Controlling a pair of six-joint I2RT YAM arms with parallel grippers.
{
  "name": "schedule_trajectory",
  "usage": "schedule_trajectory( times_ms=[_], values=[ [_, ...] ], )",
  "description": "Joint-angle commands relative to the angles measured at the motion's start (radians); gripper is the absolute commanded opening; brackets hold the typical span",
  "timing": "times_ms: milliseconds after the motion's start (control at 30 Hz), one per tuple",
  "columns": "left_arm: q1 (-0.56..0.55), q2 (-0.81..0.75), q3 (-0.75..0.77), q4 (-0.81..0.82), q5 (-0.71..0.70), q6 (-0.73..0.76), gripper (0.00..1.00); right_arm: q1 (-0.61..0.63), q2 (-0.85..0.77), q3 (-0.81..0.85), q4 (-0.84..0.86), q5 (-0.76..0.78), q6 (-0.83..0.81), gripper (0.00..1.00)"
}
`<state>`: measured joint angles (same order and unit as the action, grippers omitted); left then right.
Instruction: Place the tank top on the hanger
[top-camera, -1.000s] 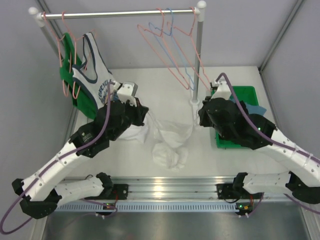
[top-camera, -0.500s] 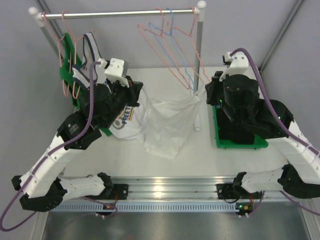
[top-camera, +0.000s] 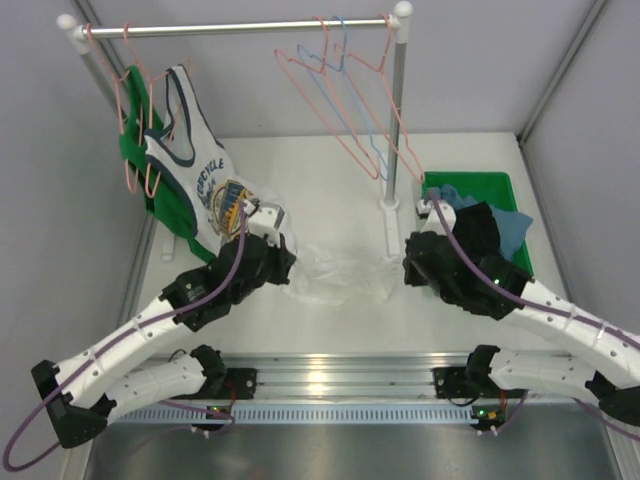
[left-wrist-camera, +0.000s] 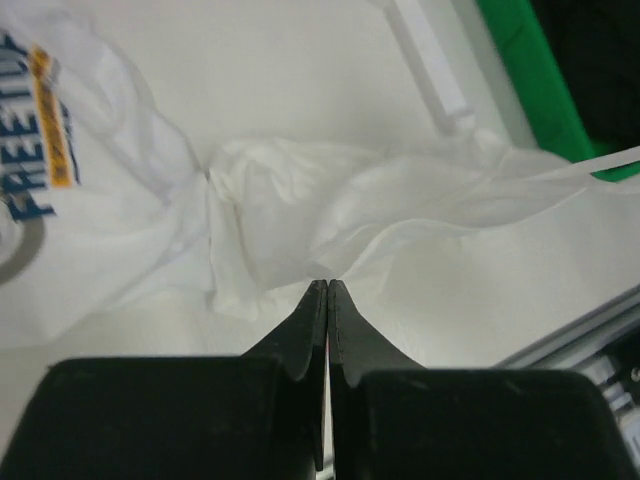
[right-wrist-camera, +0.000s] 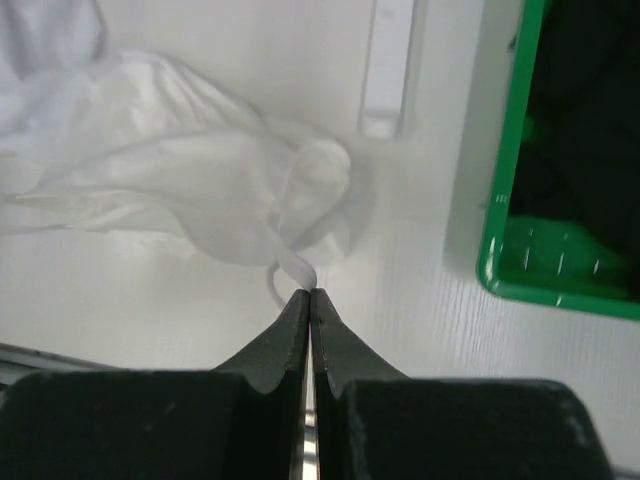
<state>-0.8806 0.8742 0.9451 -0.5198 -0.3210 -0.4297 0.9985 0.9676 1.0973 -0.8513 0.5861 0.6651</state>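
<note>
The plain white tank top (top-camera: 335, 272) is held up over the table between my two grippers. My left gripper (top-camera: 288, 277) is shut on its left edge; in the left wrist view the fabric (left-wrist-camera: 330, 215) runs right into the closed tips (left-wrist-camera: 328, 283). My right gripper (top-camera: 405, 270) is shut on a thin strap at its right end; in the right wrist view the strap curls into the closed tips (right-wrist-camera: 311, 291) and the top (right-wrist-camera: 180, 180) spreads to the left. The pink hanger (top-camera: 386, 45) hangs on the rail at the back right, away from both grippers.
A blue hanger (top-camera: 352, 105) hangs among the pink ones. A printed tank top (top-camera: 195, 160) and a green garment (top-camera: 135, 140) hang at the left. The rack post (top-camera: 392, 150) stands mid-table. A green bin (top-camera: 495, 185) with clothes sits at the right.
Half a second ago both arms held the tank top up, spread in the air. They have come down and forward, and the top is still being lowered, its held edge well above the table.
</note>
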Motion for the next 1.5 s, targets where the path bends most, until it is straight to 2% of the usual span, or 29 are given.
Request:
schedule_trajectory(
  times_ms=[0,33,133,200,367,600,633,767,900,1100,1267,1367,1467],
  values=[
    [-0.001,-0.024,-0.164,0.11,0.141,-0.177,0.0,-0.009,-0.064,-0.215,0.104,-0.107,0.186,0.0],
    [-0.001,-0.023,-0.236,0.138,0.163,-0.216,0.0,-0.009,-0.073,-0.314,0.118,-0.135,0.238,0.0],
    [-0.001,-0.008,-0.323,0.187,0.207,-0.262,0.0,-0.011,-0.104,-0.469,0.178,-0.181,0.319,0.0],
    [-0.001,0.0,-0.347,0.188,0.23,-0.274,0.0,-0.009,-0.119,-0.517,0.201,-0.195,0.346,0.0],
    [-0.001,0.023,-0.394,0.181,0.289,-0.313,0.0,-0.008,-0.121,-0.574,0.204,-0.207,0.381,0.03],
    [-0.001,-0.053,-0.488,0.121,0.352,-0.401,0.0,-0.008,-0.17,-0.596,0.183,-0.203,0.392,0.22],
    [-0.001,-0.063,-0.494,0.109,0.353,-0.409,0.07,-0.008,-0.174,-0.585,0.167,-0.2,0.393,0.24],
    [-0.001,-0.101,-0.497,0.054,0.343,-0.425,0.23,-0.009,-0.187,-0.538,0.132,-0.183,0.376,0.37],
    [-0.001,-0.13,-0.451,-0.005,0.295,-0.422,0.35,-0.008,-0.184,-0.473,0.123,-0.169,0.311,0.44],
    [-0.001,-0.136,-0.381,-0.048,0.244,-0.397,0.35,-0.008,-0.153,-0.314,0.091,-0.137,0.209,0.48],
    [-0.001,-0.132,-0.298,-0.003,0.2,-0.356,0.36,-0.008,-0.167,-0.298,0.115,-0.143,0.172,0.52],
    [-0.001,-0.087,-0.159,0.067,0.131,-0.295,0.38,-0.011,-0.165,-0.316,0.136,-0.158,0.166,0.54],
    [-0.001,0.027,0.053,0.115,0.024,-0.198,0.4,-0.009,-0.139,-0.306,0.139,-0.173,0.154,0.53]
  ],
)
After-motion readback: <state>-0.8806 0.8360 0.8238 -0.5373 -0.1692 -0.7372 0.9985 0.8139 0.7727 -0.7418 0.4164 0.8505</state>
